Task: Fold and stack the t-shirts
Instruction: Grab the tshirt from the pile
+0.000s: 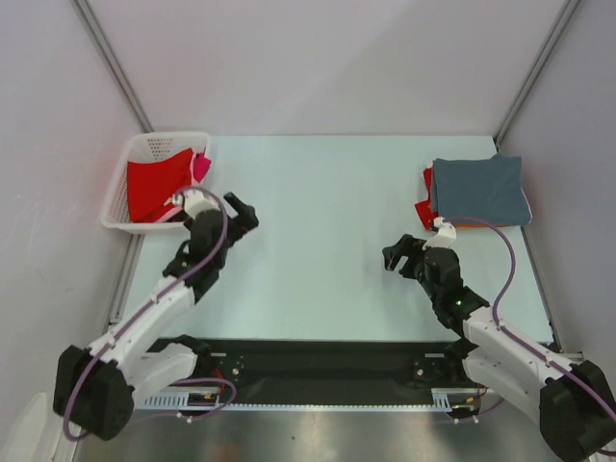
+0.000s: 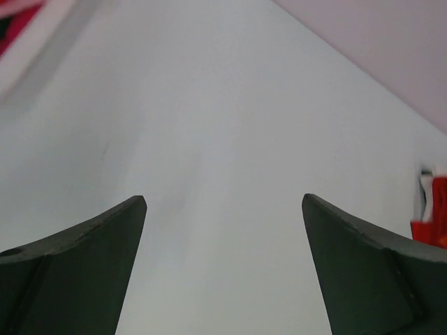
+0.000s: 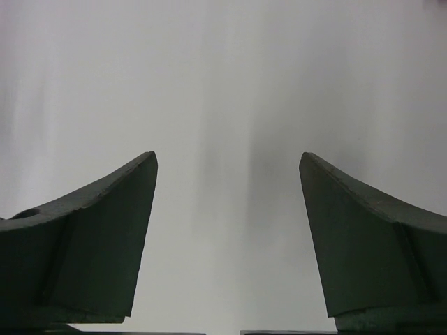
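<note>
Two white-shelled robot arms [image 1: 159, 303] w/ purple cables rise from the near edge of the smooth pale mint rectangular tabletop [image 1: 327, 192]. They stand either side of a flat black panel [image 1: 318, 361] that runs along that edge.

The right claw [image 1: 395, 255] has matte dark wedge-shaped fingers. It is spread wide & empty over bare surface right of centre. Its wrist view shows only plain matte tabletop under the gap.

The left claw [image 1: 241, 210] has the same tapered dark fingers & is a bit farther back, toward the left edge. It is also wide open w/ nothing btwn the tips.

At the far left corner sits a white plastic lattice basket [image 1: 117, 197], rectangular w/ sloped walls. Inside lies a crumpled plain bright red soft-cloth t-shirt [image 1: 154, 188]. A bunched magenta-pink t-shirt [image 1: 201, 166] sits against the basket's right wall.

Near the far right corner, by the right edge, is a neat squared stack. A grey-blue folded t-shirt [image 1: 481, 190] lies flat on top. Red and orange folded t-shirts [image 1: 424, 207] peek out beneath it, at its left side & near edge.
</note>
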